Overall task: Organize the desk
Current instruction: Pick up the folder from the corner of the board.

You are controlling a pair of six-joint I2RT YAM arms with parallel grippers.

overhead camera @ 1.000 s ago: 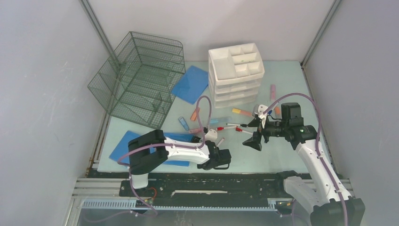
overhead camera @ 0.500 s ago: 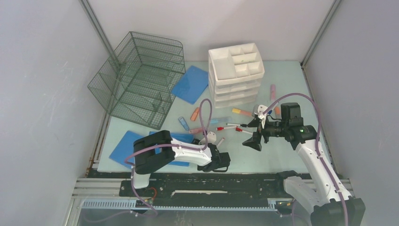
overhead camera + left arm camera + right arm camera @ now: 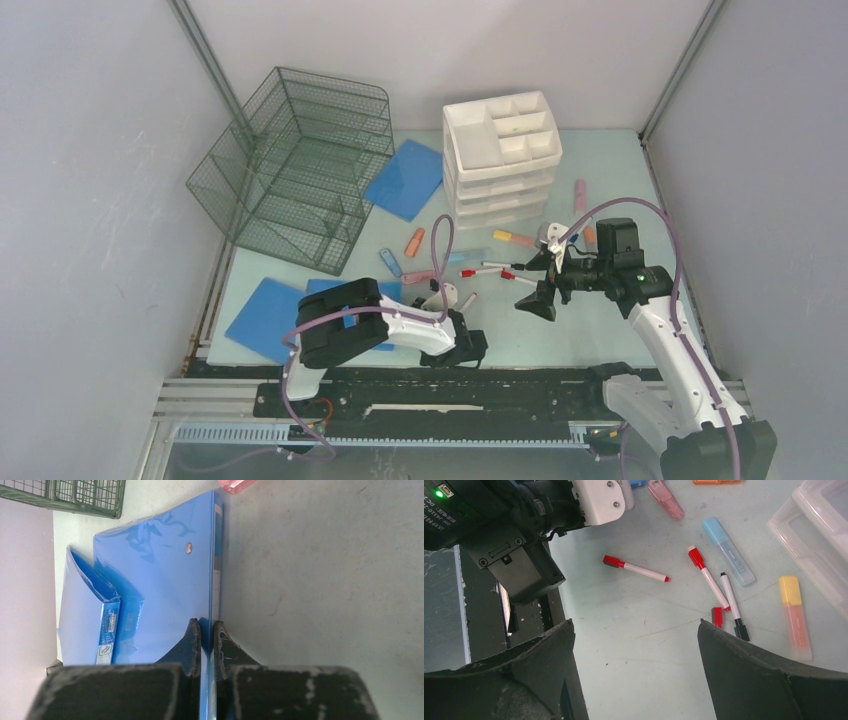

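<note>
At the far left a dark green wire-mesh rack (image 3: 300, 170) sits askew on the desk (image 3: 530, 335), the broad, smooth, pale mint-green tabletop that spreads from the arms to the far wall and carries everything else. At the near left lie two glossy plastic folders, a paler blue folder (image 3: 82, 615) and a darker blue folder (image 3: 165, 575), close together and seemingly overlapping. The left gripper (image 3: 206, 627) is clenched on one edge of the darker blue folder, a finger on each face, low over the tabletop. A third blue folder (image 3: 405, 178) lies farther off, between the rack and a white plastic drawer unit (image 3: 500, 150) with an open compartment tray on top. On the near side of that unit, pens and highlighters lie scattered, among them a red-capped white marker (image 3: 636, 569), a light blue highlighter (image 3: 729, 557) and a yellow-and-orange highlighter (image 3: 796, 617). The right gripper (image 3: 635, 627) hovers above them, its jaws spread wide with nothing between them.

We judge the step in hand to be gathering the folders, with the pinch in place. The next move calls for lifting or dragging the darker blue folder without the slick cover slipping free, then letting go of it on the tabletop, close to where it is now. The pens look like later work for the right arm, and most of the tidying is not yet done.
</note>
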